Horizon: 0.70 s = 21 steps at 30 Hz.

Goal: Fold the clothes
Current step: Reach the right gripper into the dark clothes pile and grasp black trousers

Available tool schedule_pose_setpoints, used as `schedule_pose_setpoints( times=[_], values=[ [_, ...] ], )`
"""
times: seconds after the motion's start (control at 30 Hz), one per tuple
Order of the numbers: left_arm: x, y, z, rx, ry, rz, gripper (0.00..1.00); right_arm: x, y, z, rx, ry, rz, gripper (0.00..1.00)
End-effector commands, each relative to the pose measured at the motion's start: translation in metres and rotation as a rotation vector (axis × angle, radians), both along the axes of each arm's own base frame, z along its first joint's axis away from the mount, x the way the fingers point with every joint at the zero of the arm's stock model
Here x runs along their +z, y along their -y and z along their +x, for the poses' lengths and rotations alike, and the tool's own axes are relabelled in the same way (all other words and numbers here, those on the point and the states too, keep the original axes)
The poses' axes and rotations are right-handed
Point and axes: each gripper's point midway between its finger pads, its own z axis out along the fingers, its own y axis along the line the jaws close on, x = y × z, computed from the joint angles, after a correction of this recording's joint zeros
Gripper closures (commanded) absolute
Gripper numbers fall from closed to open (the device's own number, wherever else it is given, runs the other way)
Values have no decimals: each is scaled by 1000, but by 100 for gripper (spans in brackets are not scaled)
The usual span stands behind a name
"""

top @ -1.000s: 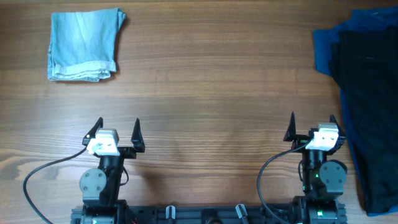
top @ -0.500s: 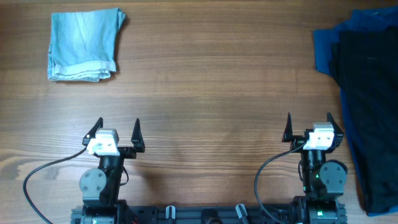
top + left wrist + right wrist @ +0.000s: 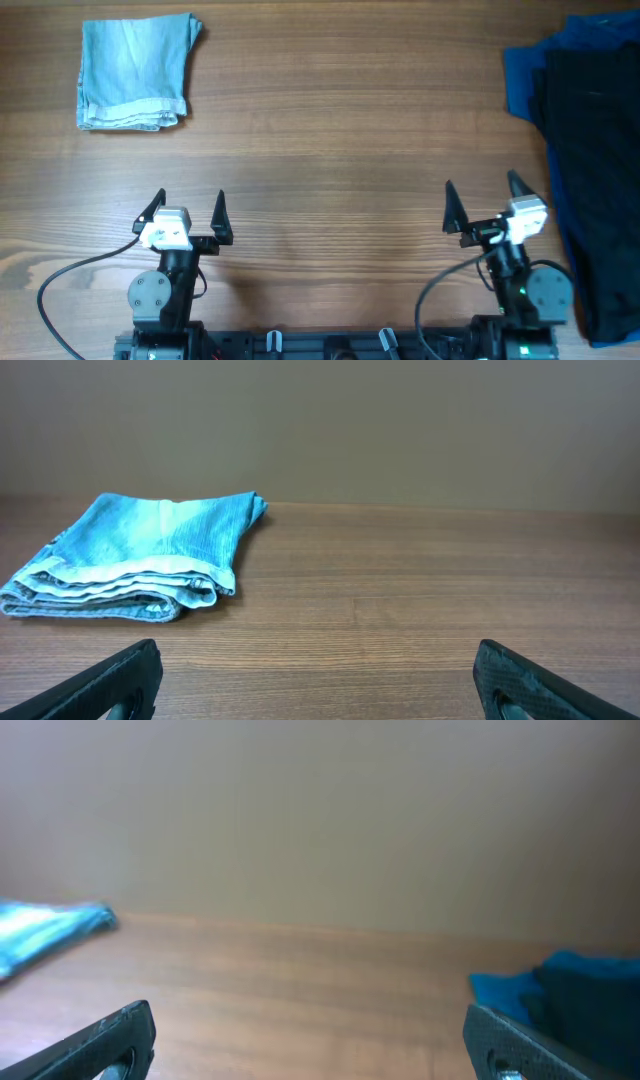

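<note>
— What is closest in?

— The two pincers at the near edge of the wooden table. The left pincer has its jaws spread wide with only bare wood between them. The right pincer is just as wide apart and holds nothing. It sits angled a little to its left.

— And beside them?

— A heap of dark-blue and black cloth starts just right of the right pincer and runs on ahead of it to the far edge. It touches neither finger.

— Where are the shorts?

— I cannot pick them out. The only black fabric lies in that heap, and from above it may or may not be them.

— Farther off?

— A folded pale-blue denim piece lies well ahead of the left pincer, slightly to its left. In the left wrist view it lies flat, with its layered edges facing the dark fingers.
</note>
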Motion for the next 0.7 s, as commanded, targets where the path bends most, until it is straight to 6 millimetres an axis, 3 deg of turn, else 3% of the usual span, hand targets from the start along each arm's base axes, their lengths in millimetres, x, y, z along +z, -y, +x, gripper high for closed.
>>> schedule_pose_setpoints(
  times=[0.0,0.03,0.17,0.23,0.33,0.43,0.5,0.57,0.67],
  values=[
    [-2,4,0,-24,-1,15,0,80,-10,-18,58,108,28,0],
    [-2,4,0,-24,-1,15,0,106,-12,-21,72,121,27,0],
    [-2,4,0,-24,-1,15,0,166,-15,-15,90,118,23,0],
    [-2,4,0,-24,-1,15,0,196,-23,-2,134,120,-11,0],
    [-2,4,0,-24,-1,15,0,220,-23,31,139,60,-43,0],
    [-2,4,0,-24,-1,15,0,226,-22,77,139,-41,-115,0],
    [-2,4,0,-24,-1,15,0,219,-12,125,119,-167,-138,0],
    [-2,4,0,-24,-1,15,0,209,5,155,73,-243,-129,0],
    [-2,4,0,-24,-1,15,0,173,59,219,-49,-361,-132,0]
  ],
)
